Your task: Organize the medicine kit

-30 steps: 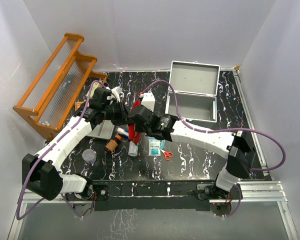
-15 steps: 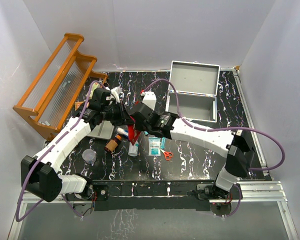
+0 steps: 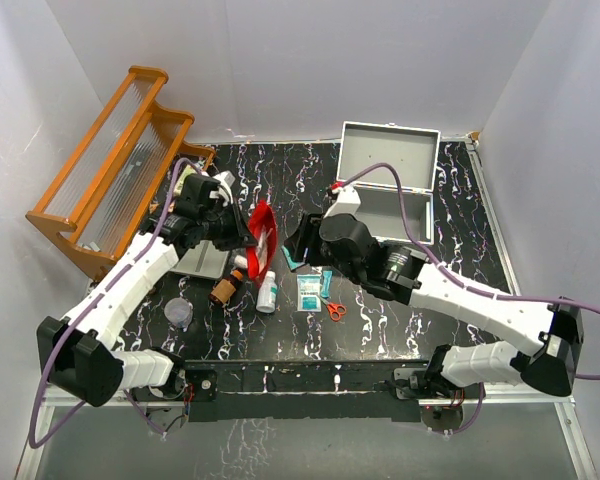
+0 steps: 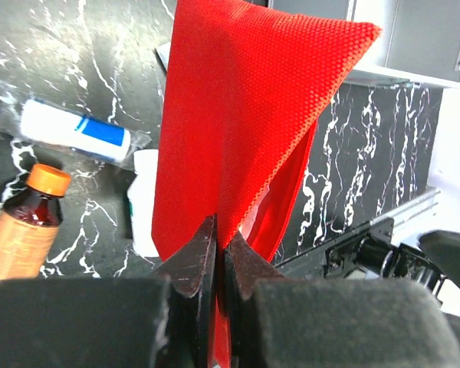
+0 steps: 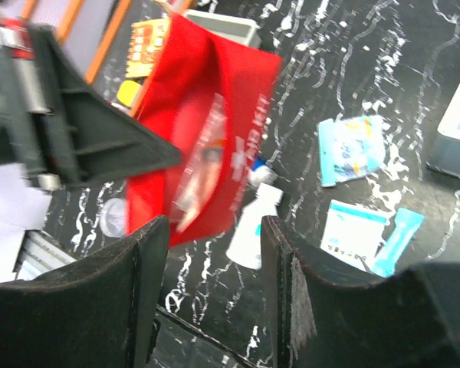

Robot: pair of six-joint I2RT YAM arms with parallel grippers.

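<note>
A red mesh medicine pouch [image 3: 261, 236] hangs above the table, pinched at its edge by my left gripper [image 3: 238, 232], which is shut on it. From the left wrist the pouch [image 4: 245, 115] rises straight from the closed fingertips of the left gripper [image 4: 221, 244]. My right gripper [image 3: 302, 240] stands just right of the pouch, open and holding nothing. In the right wrist view the pouch [image 5: 199, 130] sits beyond the right gripper [image 5: 215, 226]. The open grey metal case [image 3: 385, 190] is at the back right.
Under the pouch lie a brown bottle [image 3: 225, 288], a white bottle [image 3: 267, 292], a white-blue tube [image 4: 73, 132], flat packets [image 3: 308, 292], a teal sachet [image 3: 325, 282] and red scissors [image 3: 332, 308]. A wooden rack [image 3: 115, 160] stands at the left, with a clear cup [image 3: 180, 314] nearer.
My right gripper opened, let go of the red pouch and drew back to the right. The pouch now hangs from the left gripper alone.
</note>
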